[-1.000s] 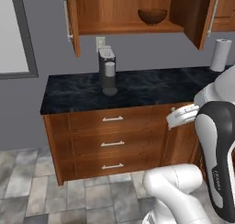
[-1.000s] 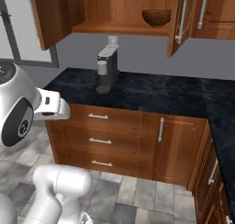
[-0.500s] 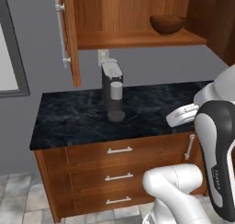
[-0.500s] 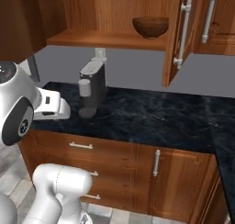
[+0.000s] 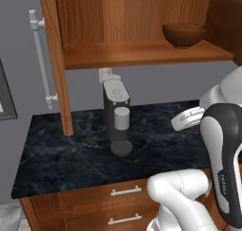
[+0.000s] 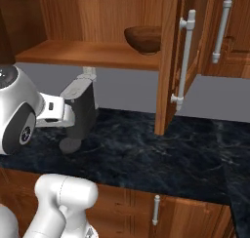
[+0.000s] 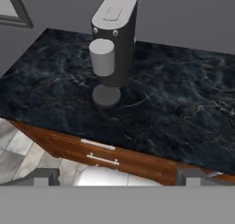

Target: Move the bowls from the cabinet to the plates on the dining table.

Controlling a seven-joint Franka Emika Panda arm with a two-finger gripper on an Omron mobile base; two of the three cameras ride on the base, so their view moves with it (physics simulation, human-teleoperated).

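Note:
A glossy reddish-brown bowl (image 5: 184, 34) (image 6: 144, 39) stands on the wooden shelf (image 5: 142, 55) (image 6: 83, 54) of the open cabinet (image 5: 54, 59) (image 6: 171, 61), toward the shelf's right end. My gripper (image 7: 120, 177) is open, its two dark fingertips wide apart with nothing between them. It hangs well below the shelf and looks down at the black counter and the coffee machine, far from the bowl. The plates and the dining table are out of view.
A dark coffee machine (image 5: 118, 116) (image 6: 83, 115) (image 7: 114, 39) stands on the black marble counter (image 5: 71, 154) (image 6: 161, 154) (image 7: 183, 94) under the shelf. Both cabinet doors hang open with long silver handles (image 5: 40, 59) (image 6: 185, 56). Drawers (image 5: 125, 192) (image 7: 98, 145) sit below the counter edge.
The whole picture has shifted: the base has driven closer to the cabinet, so shelf, bowl and coffee machine look larger. The gripper has stayed open.

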